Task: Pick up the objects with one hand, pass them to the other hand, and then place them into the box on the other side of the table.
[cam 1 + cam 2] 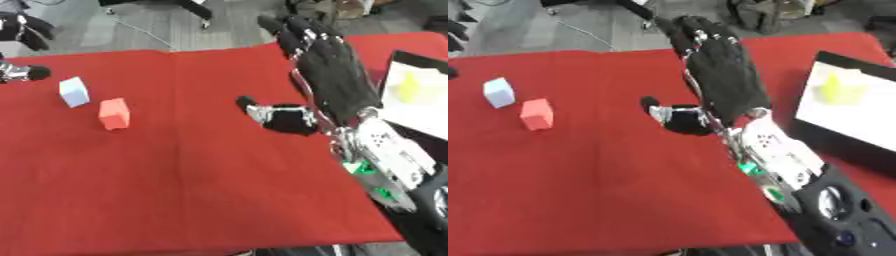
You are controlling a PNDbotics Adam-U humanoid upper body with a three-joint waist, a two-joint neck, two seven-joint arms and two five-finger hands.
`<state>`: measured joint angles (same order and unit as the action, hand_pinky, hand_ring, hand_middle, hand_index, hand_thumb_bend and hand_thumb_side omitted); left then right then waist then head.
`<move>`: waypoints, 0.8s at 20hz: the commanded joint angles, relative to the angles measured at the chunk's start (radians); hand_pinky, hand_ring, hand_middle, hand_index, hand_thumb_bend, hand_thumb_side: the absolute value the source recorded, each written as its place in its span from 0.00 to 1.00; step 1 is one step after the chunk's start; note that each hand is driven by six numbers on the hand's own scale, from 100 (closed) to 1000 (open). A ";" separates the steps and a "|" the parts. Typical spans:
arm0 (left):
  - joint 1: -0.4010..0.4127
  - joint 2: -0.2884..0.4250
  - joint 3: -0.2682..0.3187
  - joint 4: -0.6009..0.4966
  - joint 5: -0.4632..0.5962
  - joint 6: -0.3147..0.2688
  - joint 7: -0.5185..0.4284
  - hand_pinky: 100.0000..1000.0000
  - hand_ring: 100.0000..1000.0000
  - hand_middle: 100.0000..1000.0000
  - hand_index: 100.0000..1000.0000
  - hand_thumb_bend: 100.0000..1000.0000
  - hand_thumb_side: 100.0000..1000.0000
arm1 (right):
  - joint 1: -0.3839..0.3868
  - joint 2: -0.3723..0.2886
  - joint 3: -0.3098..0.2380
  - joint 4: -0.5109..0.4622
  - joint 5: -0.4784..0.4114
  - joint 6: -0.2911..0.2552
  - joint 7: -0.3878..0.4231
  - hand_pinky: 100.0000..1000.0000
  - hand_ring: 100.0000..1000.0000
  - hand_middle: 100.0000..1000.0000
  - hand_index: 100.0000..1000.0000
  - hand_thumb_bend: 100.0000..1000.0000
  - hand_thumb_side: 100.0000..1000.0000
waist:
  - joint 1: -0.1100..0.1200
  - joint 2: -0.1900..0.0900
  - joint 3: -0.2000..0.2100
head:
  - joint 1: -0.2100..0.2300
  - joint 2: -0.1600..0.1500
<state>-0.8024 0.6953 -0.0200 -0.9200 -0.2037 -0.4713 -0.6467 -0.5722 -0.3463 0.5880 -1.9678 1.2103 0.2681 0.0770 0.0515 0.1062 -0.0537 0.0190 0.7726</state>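
A white block and an orange-red block stand side by side on the red tablecloth at the left. My right hand hovers over the middle-right of the table, fingers straight and spread, thumb out to the left, holding nothing. It is well apart from both blocks. A yellow object lies in the white box at the right edge. Only a small black and silver part of my left hand shows at the far left edge, beside the white block.
The table's far edge runs along the top, with grey floor and chair legs beyond. The near edge of the cloth lies at the bottom. My right forearm crosses the lower right corner.
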 commanded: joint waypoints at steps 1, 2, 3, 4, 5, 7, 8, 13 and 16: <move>-0.042 -0.015 -0.002 0.070 -0.051 -0.072 -0.047 0.71 0.68 0.71 0.86 0.55 0.46 | -0.022 0.015 -0.009 -0.032 0.012 -0.050 0.048 0.73 0.79 0.74 0.91 0.49 0.39 | 0.002 -0.010 -0.007 | 0.016 -0.003; -0.052 -0.026 -0.009 0.097 -0.067 -0.070 -0.031 0.71 0.68 0.71 0.86 0.55 0.45 | -0.025 0.019 -0.018 -0.032 0.011 -0.067 0.065 0.73 0.79 0.74 0.91 0.49 0.39 | 0.002 -0.009 -0.011 | 0.018 -0.003; -0.062 -0.037 -0.015 0.122 -0.083 -0.072 -0.015 0.71 0.68 0.71 0.85 0.56 0.44 | -0.027 0.022 -0.028 -0.032 0.010 -0.082 0.080 0.73 0.79 0.74 0.91 0.49 0.39 | 0.002 -0.008 -0.016 | 0.021 -0.003; -0.073 -0.047 -0.021 0.149 -0.099 -0.077 0.001 0.71 0.67 0.70 0.85 0.55 0.43 | -0.028 0.025 -0.039 -0.032 0.009 -0.098 0.097 0.73 0.79 0.74 0.91 0.49 0.39 | 0.002 -0.007 -0.020 | 0.025 -0.003; -0.081 -0.056 -0.026 0.170 -0.115 -0.081 0.017 0.71 0.67 0.70 0.85 0.55 0.42 | -0.029 0.028 -0.049 -0.032 0.008 -0.114 0.110 0.73 0.79 0.73 0.91 0.49 0.39 | 0.002 -0.006 -0.024 | 0.027 -0.003; -0.090 -0.067 -0.040 0.196 -0.148 -0.081 0.050 0.70 0.67 0.69 0.84 0.56 0.38 | -0.028 0.030 -0.070 -0.032 0.003 -0.147 0.124 0.73 0.79 0.73 0.90 0.49 0.39 | 0.002 -0.004 -0.031 | 0.033 -0.003; -0.092 -0.072 -0.051 0.205 -0.165 -0.076 0.067 0.70 0.67 0.69 0.84 0.56 0.37 | -0.026 0.031 -0.080 -0.032 0.001 -0.164 0.126 0.73 0.79 0.73 0.90 0.49 0.39 | 0.002 -0.003 -0.035 | 0.036 -0.003; -0.098 -0.088 -0.092 0.224 -0.248 -0.040 0.150 0.70 0.67 0.69 0.84 0.59 0.31 | -0.019 0.033 -0.111 -0.032 -0.009 -0.214 0.127 0.72 0.79 0.72 0.90 0.49 0.39 | 0.002 0.001 -0.044 | 0.045 -0.003; -0.095 -0.095 -0.105 0.233 -0.299 -0.013 0.201 0.69 0.67 0.69 0.84 0.60 0.30 | -0.016 0.033 -0.113 -0.032 -0.013 -0.215 0.125 0.71 0.79 0.72 0.90 0.49 0.38 | 0.001 0.003 -0.048 | 0.050 -0.003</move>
<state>-0.8757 0.5795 -0.1214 -0.6823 -0.4821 -0.4923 -0.4684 -0.5797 -0.3120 0.4874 -1.9788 1.2041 0.0585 0.2027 0.0532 0.1193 -0.1027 0.0641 0.7726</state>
